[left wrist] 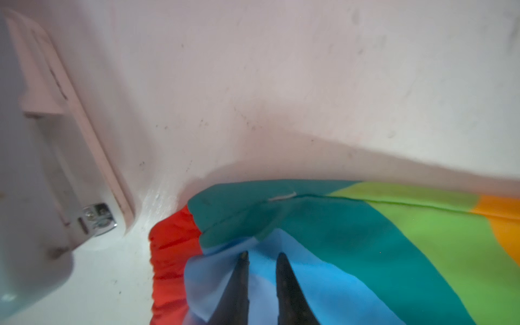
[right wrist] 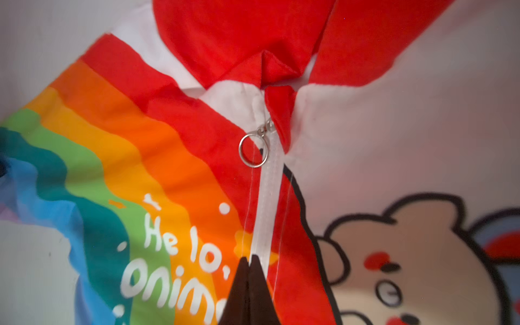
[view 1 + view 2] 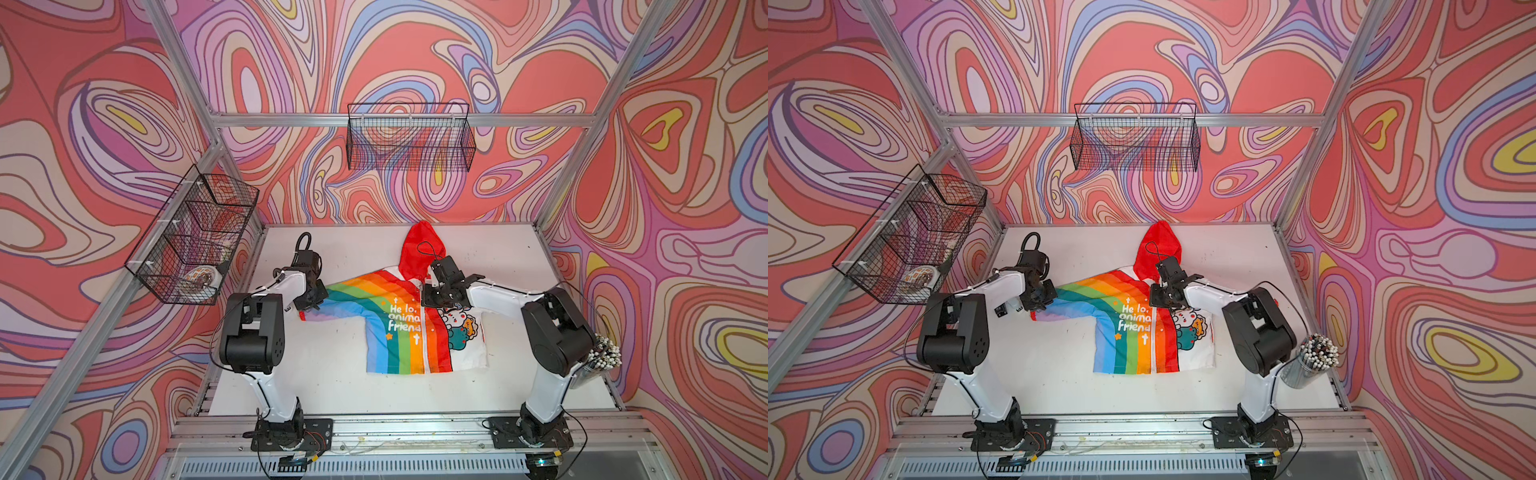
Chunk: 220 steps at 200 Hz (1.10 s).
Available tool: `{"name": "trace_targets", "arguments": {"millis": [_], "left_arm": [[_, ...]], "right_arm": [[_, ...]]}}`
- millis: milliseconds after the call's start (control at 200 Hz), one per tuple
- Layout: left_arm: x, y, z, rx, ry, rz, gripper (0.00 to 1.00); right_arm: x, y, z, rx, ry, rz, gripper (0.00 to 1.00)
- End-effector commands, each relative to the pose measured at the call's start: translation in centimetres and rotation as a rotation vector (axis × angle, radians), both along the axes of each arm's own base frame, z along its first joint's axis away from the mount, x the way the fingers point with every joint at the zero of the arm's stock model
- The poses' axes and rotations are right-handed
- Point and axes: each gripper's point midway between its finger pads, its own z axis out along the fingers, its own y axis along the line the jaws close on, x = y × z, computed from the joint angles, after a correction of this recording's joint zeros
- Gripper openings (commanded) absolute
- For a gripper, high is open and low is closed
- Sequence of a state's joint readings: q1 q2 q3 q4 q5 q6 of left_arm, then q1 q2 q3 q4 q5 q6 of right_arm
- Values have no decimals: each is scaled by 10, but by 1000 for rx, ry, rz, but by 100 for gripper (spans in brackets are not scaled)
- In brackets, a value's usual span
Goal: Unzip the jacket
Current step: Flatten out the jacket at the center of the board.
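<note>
Rainbow-and-white jacket [image 3: 399,320]: flat on the desk [image 3: 332,386].
Zipper [image 2: 267,197]: closed to the collar, I judge; all unzipping left.
Ring pull [image 2: 253,151]: ungrasped.
Right claw [image 2: 249,257]: pinched together, empty, over the zipper below the ring pull.
Left claw [image 1: 261,254]: narrowly parted over the sleeve [image 1: 337,239].

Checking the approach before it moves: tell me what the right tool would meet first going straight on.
The right tool, shut, points along the white zipper of the jacket, toward the red hood. Straight on, it would probably meet the metal ring pull first; how high the tool rides above the fabric is unclear.
</note>
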State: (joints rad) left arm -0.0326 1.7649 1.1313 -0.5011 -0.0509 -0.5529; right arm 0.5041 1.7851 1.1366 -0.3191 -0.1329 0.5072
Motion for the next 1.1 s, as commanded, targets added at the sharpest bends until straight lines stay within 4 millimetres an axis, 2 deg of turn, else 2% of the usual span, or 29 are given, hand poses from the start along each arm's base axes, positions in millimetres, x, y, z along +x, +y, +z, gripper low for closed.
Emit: {"name": "trace_targets", "arguments": {"millis": [0, 65, 120, 195, 240, 361, 431, 521, 611, 686, 781, 1097], "left_arm": [[9, -8, 55, -42, -125, -29, 38], [13, -14, 76, -36, -171, -51, 46], [15, -22, 91, -11, -200, -75, 49], [19, -46, 111, 4, -257, -149, 50], [23, -69, 120, -22, -300, -216, 48], [33, -151, 139, -125, -406, -431, 44], [38, -193, 138, -166, -414, -524, 38], [41, -242, 131, -216, -415, -613, 36], [47, -275, 117, -228, -395, -672, 33], [55, -292, 104, -233, -371, -693, 29], [69, -301, 87, -238, -344, -693, 24], [94, -304, 34, -164, -236, -670, 16]], "right_arm": [[-9, -22, 32, -39, -68, -53, 7], [-26, -48, 27, -107, -24, -147, 9], [-44, -68, 21, -161, 21, -219, 10], [-70, -88, 13, -205, 68, -281, 10], [-83, -94, 11, -211, 86, -299, 10], [-117, -100, 3, -204, 144, -308, 9], [-132, -101, 0, -196, 172, -302, 9], [-147, -104, -5, -183, 198, -310, 9], [-158, -111, -13, -187, 216, -328, 7], [-165, -115, -18, -198, 227, -327, 4], [-168, -115, -19, -185, 230, -322, 1], [-164, -116, -18, -189, 222, -327, 0]]}}
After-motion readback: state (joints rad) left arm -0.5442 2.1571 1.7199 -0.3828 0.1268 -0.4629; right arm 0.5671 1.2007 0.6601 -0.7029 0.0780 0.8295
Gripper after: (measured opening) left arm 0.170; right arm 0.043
